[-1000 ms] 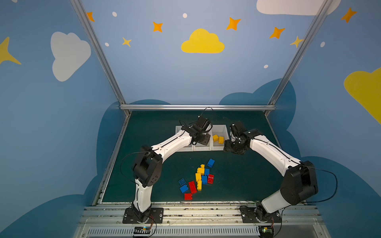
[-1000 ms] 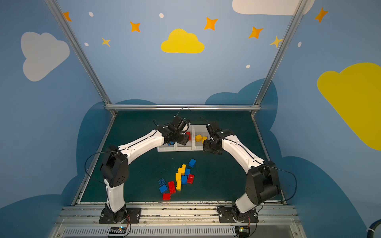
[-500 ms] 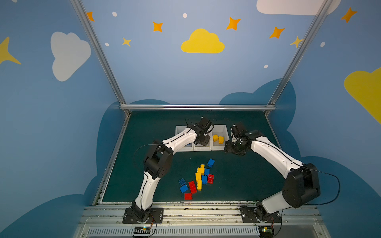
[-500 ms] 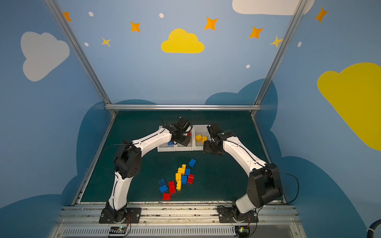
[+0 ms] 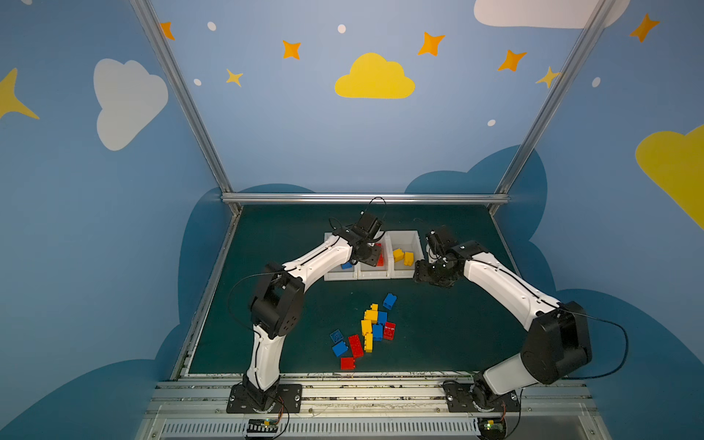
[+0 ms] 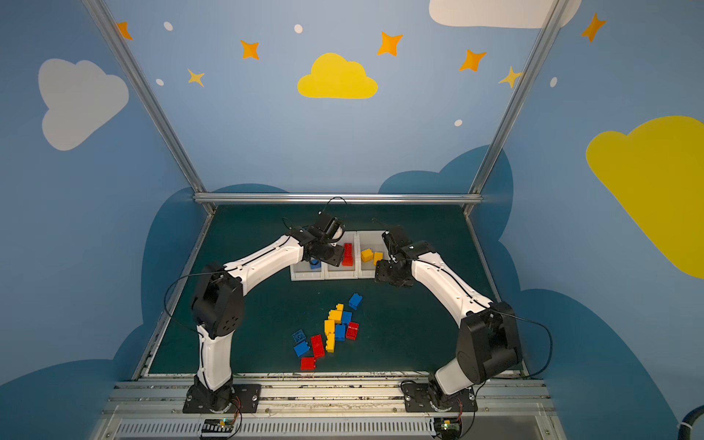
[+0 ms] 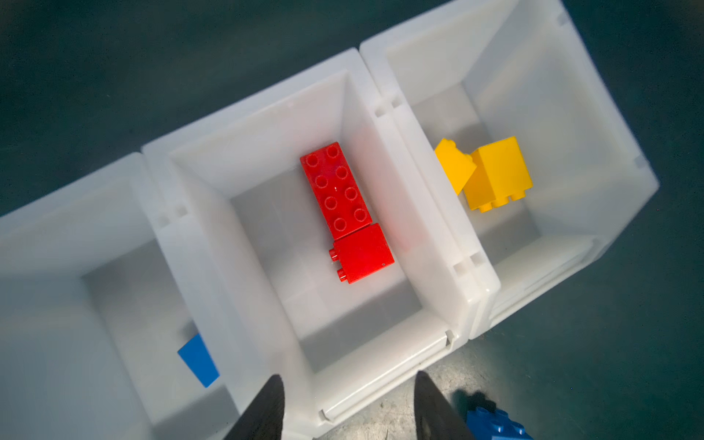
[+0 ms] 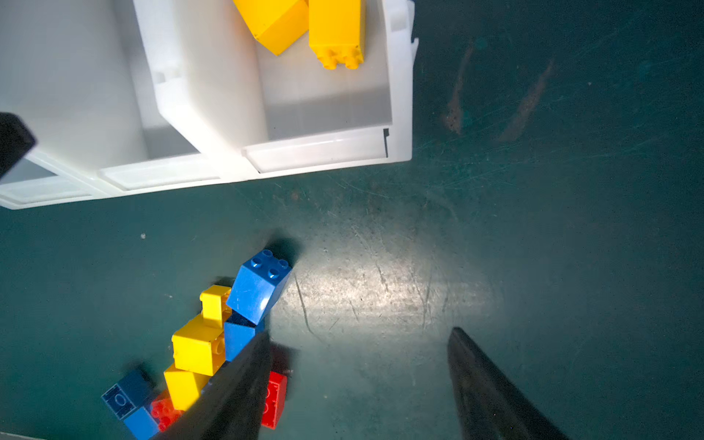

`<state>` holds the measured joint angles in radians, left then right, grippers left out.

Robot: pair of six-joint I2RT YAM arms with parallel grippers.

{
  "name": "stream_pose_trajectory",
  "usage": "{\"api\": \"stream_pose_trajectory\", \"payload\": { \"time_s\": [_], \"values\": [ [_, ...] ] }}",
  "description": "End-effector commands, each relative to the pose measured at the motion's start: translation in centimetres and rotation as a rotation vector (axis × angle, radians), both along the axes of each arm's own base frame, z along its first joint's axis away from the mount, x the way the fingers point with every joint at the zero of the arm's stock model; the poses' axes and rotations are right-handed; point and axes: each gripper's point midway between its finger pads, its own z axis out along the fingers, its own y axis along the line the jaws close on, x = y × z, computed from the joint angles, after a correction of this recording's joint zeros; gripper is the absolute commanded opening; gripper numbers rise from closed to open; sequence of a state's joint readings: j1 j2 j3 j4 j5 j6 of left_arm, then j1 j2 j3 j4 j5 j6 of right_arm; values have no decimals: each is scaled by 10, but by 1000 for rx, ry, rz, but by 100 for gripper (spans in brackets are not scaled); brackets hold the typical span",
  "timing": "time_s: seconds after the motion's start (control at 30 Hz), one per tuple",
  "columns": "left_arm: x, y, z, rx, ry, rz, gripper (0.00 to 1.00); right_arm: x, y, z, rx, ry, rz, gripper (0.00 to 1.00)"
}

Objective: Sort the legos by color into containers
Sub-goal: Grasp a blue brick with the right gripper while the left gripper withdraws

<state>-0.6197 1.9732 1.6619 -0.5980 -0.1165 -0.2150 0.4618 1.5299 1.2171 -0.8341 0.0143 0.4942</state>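
Three white containers stand in a row at the back. The left container (image 7: 114, 213) holds a blue brick (image 7: 198, 360). In the middle container (image 7: 373, 365) lie a long red brick (image 7: 335, 190) and a small red brick (image 7: 362, 253). Two yellow bricks (image 7: 495, 175) sit in the right container (image 5: 404, 236). My left gripper (image 7: 346, 377) hangs open and empty over the middle container's front wall. My right gripper (image 8: 360, 333) is open and empty above bare mat, just in front of the right container. A pile of loose legos (image 5: 371, 329) lies on the mat.
The pile mixes red, blue and yellow bricks, with one blue brick (image 8: 259, 289) at its far end nearest the containers. The green mat (image 5: 457, 324) is walled by metal rails at the back and sides. Both arm bases stand at the front edge.
My left gripper has opened over the middle container, where the small red brick now lies. It moved a little to the left. The right arm has barely moved.
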Motion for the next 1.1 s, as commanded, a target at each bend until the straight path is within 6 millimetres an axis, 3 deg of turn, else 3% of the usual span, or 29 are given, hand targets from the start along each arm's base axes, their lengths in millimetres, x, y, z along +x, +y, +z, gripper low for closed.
{"api": "stream_pose_trajectory", "payload": {
  "time_s": [0.0,0.27,0.43,0.67,1.07],
  "values": [
    [-2,11,28,-69,-39,29,56,-3,8,-7,-13,27,16,74],
    [-29,62,34,-99,-46,138,58,-7,40,-19,-51,58,87,75],
    [-52,91,26,-107,-36,204,59,-10,61,-30,-64,79,118,76],
    [-76,127,11,-117,-16,294,60,-11,77,-46,-140,104,156,79],
    [-96,144,7,-149,-18,345,61,-13,94,-68,-183,133,184,80]
  ]
}}
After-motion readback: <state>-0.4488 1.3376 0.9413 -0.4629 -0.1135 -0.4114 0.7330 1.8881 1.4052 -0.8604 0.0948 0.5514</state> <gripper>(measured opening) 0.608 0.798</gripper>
